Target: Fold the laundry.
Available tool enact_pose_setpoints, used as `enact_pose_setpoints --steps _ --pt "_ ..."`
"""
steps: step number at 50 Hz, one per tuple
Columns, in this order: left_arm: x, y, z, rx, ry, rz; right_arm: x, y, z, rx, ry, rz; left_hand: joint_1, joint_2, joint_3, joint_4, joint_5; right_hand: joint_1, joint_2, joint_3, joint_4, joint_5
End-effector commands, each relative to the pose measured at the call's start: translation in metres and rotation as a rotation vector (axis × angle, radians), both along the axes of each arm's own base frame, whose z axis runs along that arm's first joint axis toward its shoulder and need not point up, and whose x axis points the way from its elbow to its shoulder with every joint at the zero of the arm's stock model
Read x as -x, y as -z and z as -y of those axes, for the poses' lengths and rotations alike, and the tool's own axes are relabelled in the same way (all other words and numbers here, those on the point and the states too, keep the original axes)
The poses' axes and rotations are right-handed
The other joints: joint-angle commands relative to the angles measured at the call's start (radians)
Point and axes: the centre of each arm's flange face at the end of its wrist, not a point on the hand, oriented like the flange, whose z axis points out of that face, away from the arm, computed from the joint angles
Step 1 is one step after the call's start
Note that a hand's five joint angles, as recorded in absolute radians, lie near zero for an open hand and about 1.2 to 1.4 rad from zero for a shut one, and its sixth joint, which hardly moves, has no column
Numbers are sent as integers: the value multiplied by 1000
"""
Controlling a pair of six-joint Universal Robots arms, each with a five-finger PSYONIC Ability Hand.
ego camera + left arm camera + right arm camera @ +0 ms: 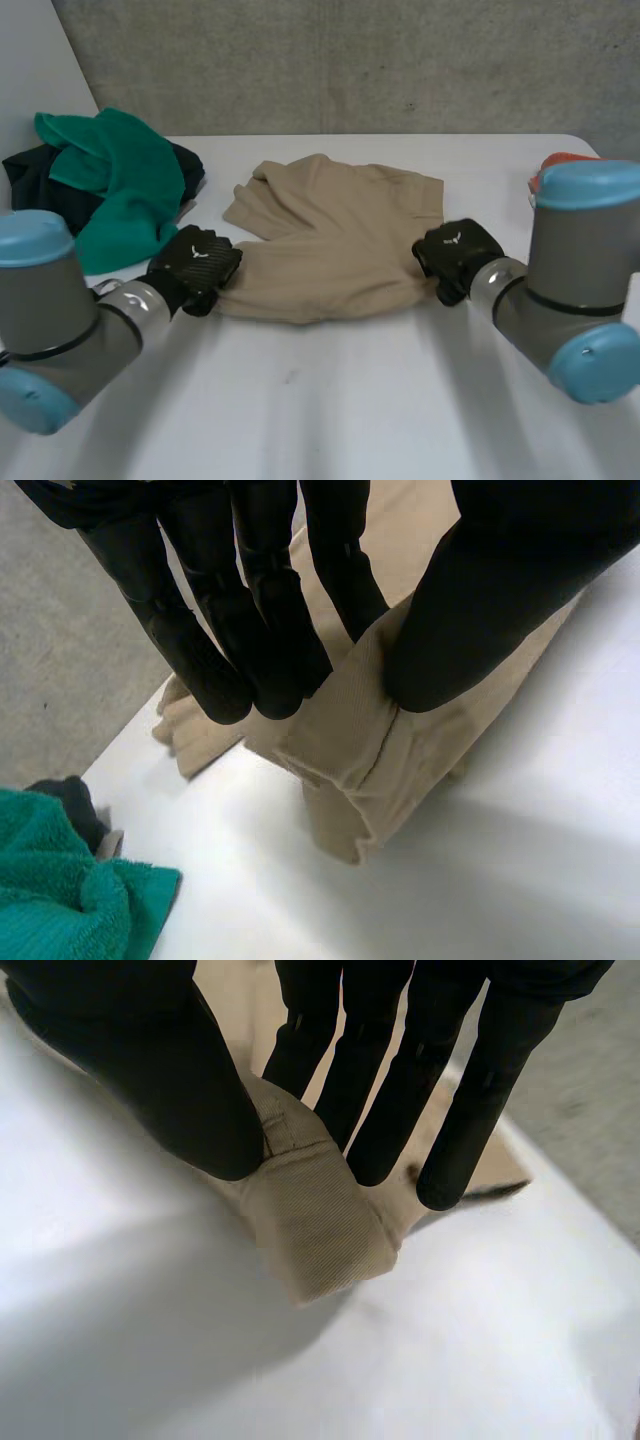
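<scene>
Right now your left robot hand [195,262] pinches the near left corner of the beige garment [330,240], the cloth caught between thumb and fingers. Your right robot hand [455,250] pinches the near right corner the same way. The beige garment, possibly a pair of shorts, lies spread across the middle of the white counter [330,400]. A green towel [120,185] is heaped on a dark garment [25,170] at the far left.
</scene>
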Motion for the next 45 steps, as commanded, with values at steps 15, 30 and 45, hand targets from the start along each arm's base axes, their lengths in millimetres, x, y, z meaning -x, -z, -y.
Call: enact_pose_setpoints --steps 15,30,45 --pt "-13 -39 -109 -476 223 209 58 -31 -74 -365 -386 -532 237 203 212 204 229 307 233 210 203 245" --pt "43 -63 10 29 101 62 32 -38 16 -17 -99 -208 237 203 212 204 229 307 233 210 203 245" --pt "32 -316 48 777 -22 -588 -7 -281 50 1022 46 496 237 203 212 204 229 307 233 210 203 245"
